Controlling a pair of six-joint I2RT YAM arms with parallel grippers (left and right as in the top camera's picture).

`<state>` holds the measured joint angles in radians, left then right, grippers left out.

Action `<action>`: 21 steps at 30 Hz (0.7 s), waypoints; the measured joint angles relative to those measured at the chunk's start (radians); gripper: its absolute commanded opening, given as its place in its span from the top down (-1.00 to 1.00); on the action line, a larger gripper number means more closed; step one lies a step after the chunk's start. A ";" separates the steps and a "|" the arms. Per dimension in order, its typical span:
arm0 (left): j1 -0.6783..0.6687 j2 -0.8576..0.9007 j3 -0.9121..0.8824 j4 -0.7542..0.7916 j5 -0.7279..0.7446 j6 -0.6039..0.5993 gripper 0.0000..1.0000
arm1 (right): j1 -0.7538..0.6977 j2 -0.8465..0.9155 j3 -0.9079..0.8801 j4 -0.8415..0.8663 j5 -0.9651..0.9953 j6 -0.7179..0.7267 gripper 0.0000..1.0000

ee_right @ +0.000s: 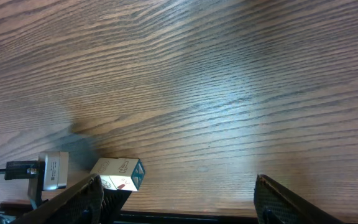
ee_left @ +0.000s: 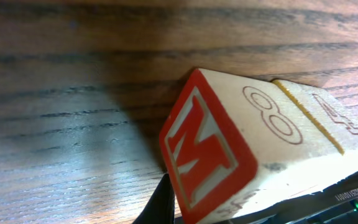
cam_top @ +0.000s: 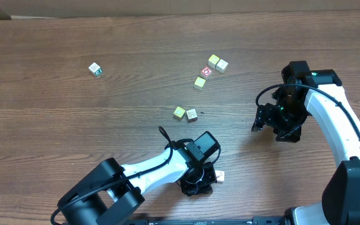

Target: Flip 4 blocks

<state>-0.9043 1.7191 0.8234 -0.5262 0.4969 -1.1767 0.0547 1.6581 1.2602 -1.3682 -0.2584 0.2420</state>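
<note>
Several small pale-wood blocks lie on the table: a pair (cam_top: 217,62) at the back, one (cam_top: 200,82) below them, and two (cam_top: 185,114) mid-table. My left gripper (cam_top: 199,179) is shut near the front edge, with another block (cam_top: 219,177) touching its right side. In the left wrist view that block (ee_left: 241,143) sits at the lower right, showing a red M face and an 8. A second block marked 4 (ee_left: 328,118) sits behind it, and one dark fingertip (ee_left: 163,199) rests at the red face's lower edge. My right gripper (cam_top: 277,123) hovers open and empty at the right, and its wrist view shows these two blocks (ee_right: 120,174) by its left finger.
A cube with a red-and-white ring face (cam_top: 206,72) sits among the back blocks. A cube with green marks (cam_top: 94,69) lies alone at the far left. The left arm (cam_top: 149,172) stretches across the front of the wooden table (cam_top: 55,125).
</note>
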 measured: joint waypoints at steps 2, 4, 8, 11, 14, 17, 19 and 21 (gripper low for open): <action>-0.008 0.000 0.000 -0.018 0.000 0.000 0.92 | 0.000 0.000 0.000 0.000 0.000 0.000 -0.57; -0.020 0.000 0.000 -0.056 0.000 0.002 0.91 | 0.000 0.000 0.000 0.000 0.000 0.000 -0.57; -0.032 -0.002 0.001 -0.199 -0.012 0.007 0.91 | 0.000 0.000 0.000 0.000 0.000 0.000 -0.57; -0.032 -0.011 0.000 -0.277 -0.059 0.008 0.92 | 0.000 0.000 0.000 0.000 0.000 0.000 -0.57; -0.028 -0.036 -0.001 -0.301 -0.110 0.009 0.73 | 0.000 0.000 0.000 0.000 0.000 0.000 -0.57; 0.016 -0.081 -0.002 -0.313 -0.155 0.026 0.60 | 0.000 0.000 0.000 0.000 0.000 0.000 -0.57; 0.085 -0.108 -0.002 -0.316 -0.182 0.042 0.56 | 0.000 0.000 0.000 -0.001 0.000 0.000 -0.57; 0.164 -0.116 -0.002 -0.315 -0.205 0.066 0.61 | 0.000 0.000 0.000 -0.002 0.000 0.000 -0.57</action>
<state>-0.7399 1.6035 0.8215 -0.8417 0.2916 -1.1107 0.0547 1.6581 1.2602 -1.3701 -0.2584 0.2420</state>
